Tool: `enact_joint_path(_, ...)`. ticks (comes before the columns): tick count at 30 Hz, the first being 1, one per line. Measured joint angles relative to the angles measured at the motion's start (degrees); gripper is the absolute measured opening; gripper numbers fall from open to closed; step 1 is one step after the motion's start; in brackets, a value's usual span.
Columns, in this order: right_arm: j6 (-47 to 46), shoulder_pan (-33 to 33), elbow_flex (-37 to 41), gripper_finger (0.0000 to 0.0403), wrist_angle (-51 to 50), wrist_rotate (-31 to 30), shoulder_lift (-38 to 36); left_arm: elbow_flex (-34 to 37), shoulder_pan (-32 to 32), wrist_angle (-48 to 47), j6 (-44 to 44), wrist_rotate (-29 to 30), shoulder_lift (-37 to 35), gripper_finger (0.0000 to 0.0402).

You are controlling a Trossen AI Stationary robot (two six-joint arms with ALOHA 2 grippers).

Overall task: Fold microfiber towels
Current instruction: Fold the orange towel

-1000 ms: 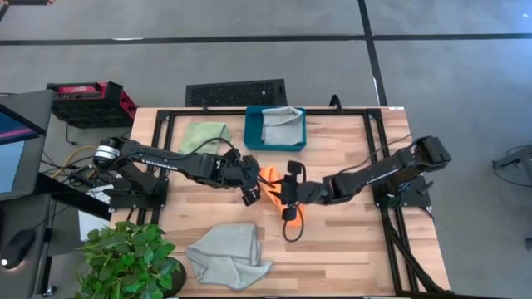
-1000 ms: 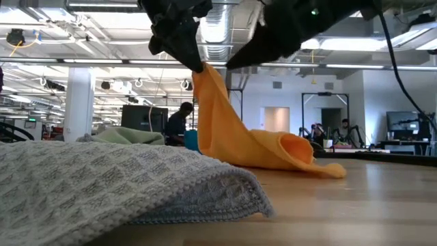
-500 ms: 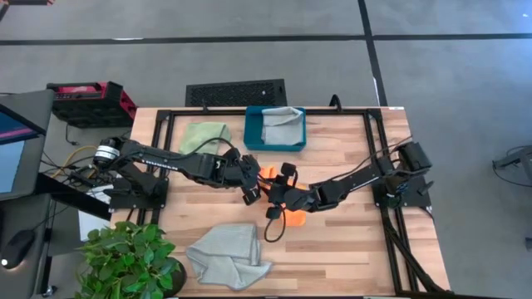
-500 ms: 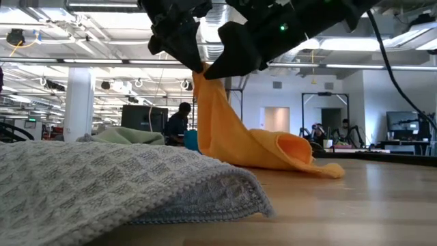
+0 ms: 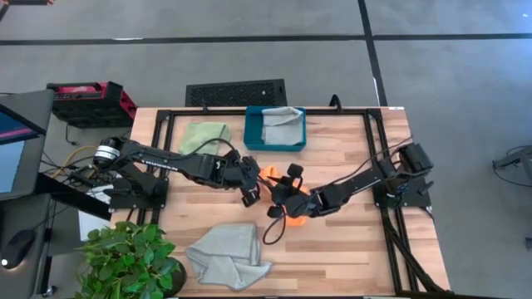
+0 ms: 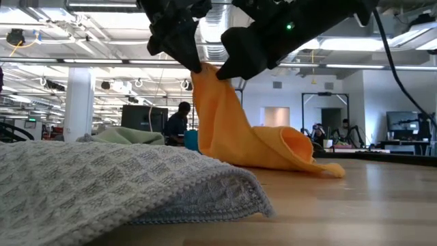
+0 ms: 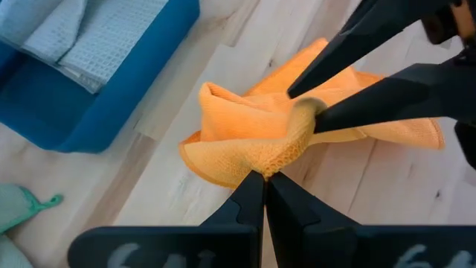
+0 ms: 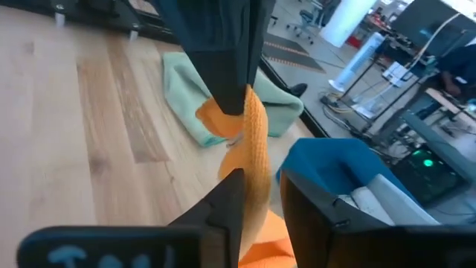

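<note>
orange towel [image 6: 235, 130]: mid-table, one corner lifted into a peak, the rest draped down onto the wood in a loose fold.
left gripper [image 7: 265, 179]: fingers pressed fully together on the raised corner of the orange towel, holding it up above the table.
right gripper [image 8: 256, 182]: just beside the left gripper, its fingers part open with the orange cloth running between them below the held corner; whether they actually pinch the cloth cannot be told.
green towel [image 5: 204, 135]: lies flat near the far edge of the table, on the left arm's side, just beside the tray.
teal tray [image 5: 253, 133]: at the far edge near the middle, with a pale grey towel [image 5: 283, 119] folded inside it.
second grey towel [image 5: 226, 253]: crumpled at the near edge of the table, well apart from the orange one; it fills the foreground of the low view.
potted plant [image 5: 129, 257]: at the near left corner, on the table.
person [image 6: 179, 123]: seen far off in the room behind the table.
</note>
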State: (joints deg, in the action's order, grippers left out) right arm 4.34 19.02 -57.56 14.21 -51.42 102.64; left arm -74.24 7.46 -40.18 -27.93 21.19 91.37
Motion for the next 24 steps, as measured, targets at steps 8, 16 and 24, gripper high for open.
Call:
enact_joint_path(8,-5.16,2.56,0.01,0.0097,-2.68,-3.4,-0.01,-1.92,0.29,-1.97,-0.36,0.07,0.02,0.0)
enact_joint_path(16,-11.88,2.84,0.02,0.0095,-5.22,0.89,-0.01,-6.17,0.94,-5.84,-0.25,0.07,0.0,0.0)
enact_joint_path(24,-11.82,6.15,0.02,0.0095,-4.91,3.26,-3.28,-11.38,0.57,-11.49,0.34,0.11,0.04,0.0)
